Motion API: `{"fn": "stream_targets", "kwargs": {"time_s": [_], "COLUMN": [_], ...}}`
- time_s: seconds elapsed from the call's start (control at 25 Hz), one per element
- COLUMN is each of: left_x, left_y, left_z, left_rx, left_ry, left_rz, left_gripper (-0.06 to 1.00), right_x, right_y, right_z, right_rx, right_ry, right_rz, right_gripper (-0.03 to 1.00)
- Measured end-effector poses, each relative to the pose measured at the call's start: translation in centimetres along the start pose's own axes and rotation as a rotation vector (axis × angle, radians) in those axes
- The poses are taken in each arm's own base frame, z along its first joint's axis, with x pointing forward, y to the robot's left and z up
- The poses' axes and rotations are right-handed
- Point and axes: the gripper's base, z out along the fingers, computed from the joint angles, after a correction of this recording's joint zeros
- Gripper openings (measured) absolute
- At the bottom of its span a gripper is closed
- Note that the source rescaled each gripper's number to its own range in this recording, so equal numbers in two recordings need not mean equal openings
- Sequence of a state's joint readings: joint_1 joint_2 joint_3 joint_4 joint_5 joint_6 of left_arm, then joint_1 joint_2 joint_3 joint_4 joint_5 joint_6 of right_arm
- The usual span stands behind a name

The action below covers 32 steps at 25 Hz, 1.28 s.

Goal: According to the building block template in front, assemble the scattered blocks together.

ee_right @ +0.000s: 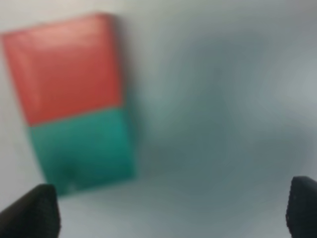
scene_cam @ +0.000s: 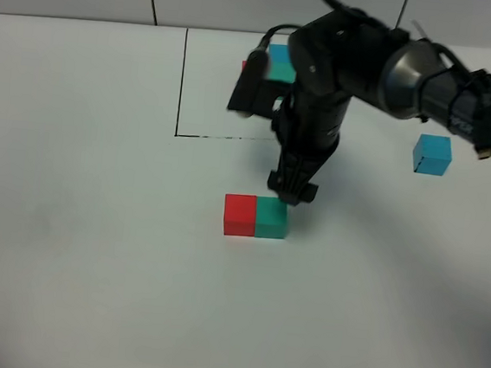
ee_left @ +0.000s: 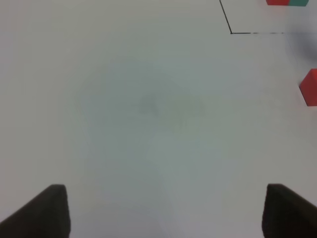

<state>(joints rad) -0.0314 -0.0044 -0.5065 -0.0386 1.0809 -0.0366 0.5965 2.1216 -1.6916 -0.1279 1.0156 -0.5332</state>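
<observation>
On the white desk (scene_cam: 66, 245), the right pincer (scene_cam: 290, 191), jaws apart, hangs just beyond the teal-green matte cube (scene_cam: 271, 218) touching the red matte cube (scene_cam: 239, 215) mid-desk. Best to lift straight up, sparing the pair, then fetch the sky-blue matte cube (scene_cam: 432, 155) at right.

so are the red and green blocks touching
Touching. The right wrist view shows the red block and the green block meeting along one face with no gap between them.

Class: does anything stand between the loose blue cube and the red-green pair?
Nothing visible does. Bare table separates the blue cube from the green cube; the open right gripper hangs close beside that cube.
</observation>
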Motion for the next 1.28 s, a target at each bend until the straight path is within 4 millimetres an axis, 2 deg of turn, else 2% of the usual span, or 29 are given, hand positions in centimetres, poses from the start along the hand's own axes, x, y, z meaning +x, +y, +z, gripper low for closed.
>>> {"fn": "stream_targets", "kwargs": {"time_s": [0.2, 0.36, 0.52, 0.68, 0.88, 1.12, 1.28], "left_x": [0.0, 0.0, 0.0, 0.0, 0.0, 0.0, 0.0], "left_y": [0.0, 0.0, 0.0, 0.0, 0.0, 0.0, 0.0], "left_z": [0.0, 0.0, 0.0, 0.0, 0.0, 0.0, 0.0], "left_rx": [0.0, 0.0, 0.0, 0.0, 0.0, 0.0, 0.0], "left_ry": [0.0, 0.0, 0.0, 0.0, 0.0, 0.0, 0.0], "left_rz": [0.0, 0.0, 0.0, 0.0, 0.001, 0.001, 0.001], "left_gripper": [0.95, 0.95, 0.95, 0.95, 0.95, 0.95, 0.95], "right_x": [5.3, 10.6, 15.9, 19.0, 19.2, 18.5, 17.1], "right_y": [-6.7, -10.7, -13.6, -14.8, -15.1, -14.9, -14.3], "right_z": [-2.2, -2.7, -2.4, -1.5, -0.9, 2.7, 4.2], "right_rx": [0.145, 0.193, 0.191, 0.116, 0.067, 0.041, 0.029], "right_ry": [0.001, 0.009, 0.008, -0.059, -0.122, -0.097, -0.098], "right_rz": [0.491, 0.79, 1.004, 1.116, 1.117, 1.096, 1.061], "right_gripper": [0.87, 0.86, 0.86, 0.85, 0.85, 0.85, 0.85]}}
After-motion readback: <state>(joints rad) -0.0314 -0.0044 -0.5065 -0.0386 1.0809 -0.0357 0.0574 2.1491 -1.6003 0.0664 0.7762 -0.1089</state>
